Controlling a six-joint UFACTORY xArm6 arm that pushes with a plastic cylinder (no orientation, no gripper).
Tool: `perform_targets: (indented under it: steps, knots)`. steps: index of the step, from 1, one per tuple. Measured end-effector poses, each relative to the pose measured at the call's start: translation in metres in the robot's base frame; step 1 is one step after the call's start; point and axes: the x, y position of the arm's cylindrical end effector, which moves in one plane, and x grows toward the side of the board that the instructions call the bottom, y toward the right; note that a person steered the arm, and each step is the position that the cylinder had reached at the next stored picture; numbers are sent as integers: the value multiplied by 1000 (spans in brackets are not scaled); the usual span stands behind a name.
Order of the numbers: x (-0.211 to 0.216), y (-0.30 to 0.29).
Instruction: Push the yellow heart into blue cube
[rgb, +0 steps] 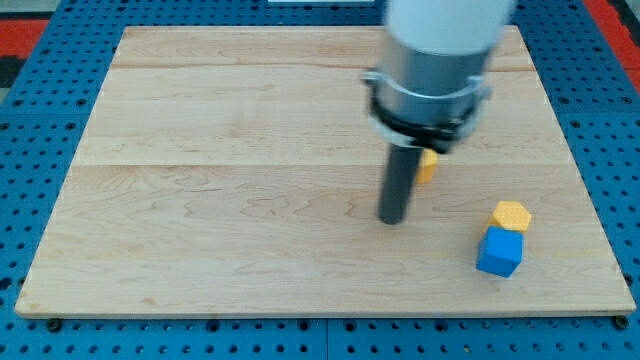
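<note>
Listing from the task's pieces outward.

- Near yellow block (429, 166): just up and to the view's right of my tip (392, 221), close to it but seemingly apart. Largely hidden behind the rod (398, 185); shape not to be made out.
- Far yellow block (511, 214): well to the view's right of my tip, about level with it. Touching the upper edge of the blue cube (500, 252). Outline six-sided, a hexagon, not a heart.
- Blue cube: right of my tip and a little toward the view's bottom, near the lower right corner of the desk (220, 200).
- Tool: no grasping part fitted, only the plain rod. Nothing to open or close, nothing held. My tip resting on bare wood.

Step in hand, as a judgement:
- The heart is likely the near block; still the approach stage, with my tip on the wrong side for a push.

Next move:
- Rounding the near block to its upper left without nudging it.
- Then driving down and right, on a line toward the cube.
- Keeping the line clear of the far block is advisable.
</note>
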Motion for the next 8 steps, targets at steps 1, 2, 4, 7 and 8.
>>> perform_targets:
  steps: [1, 2, 4, 7, 8]
  knots:
    - [-50, -25]
    - [-91, -6]
    - [-96, 56]
    - [-13, 56]
    - [13, 56]
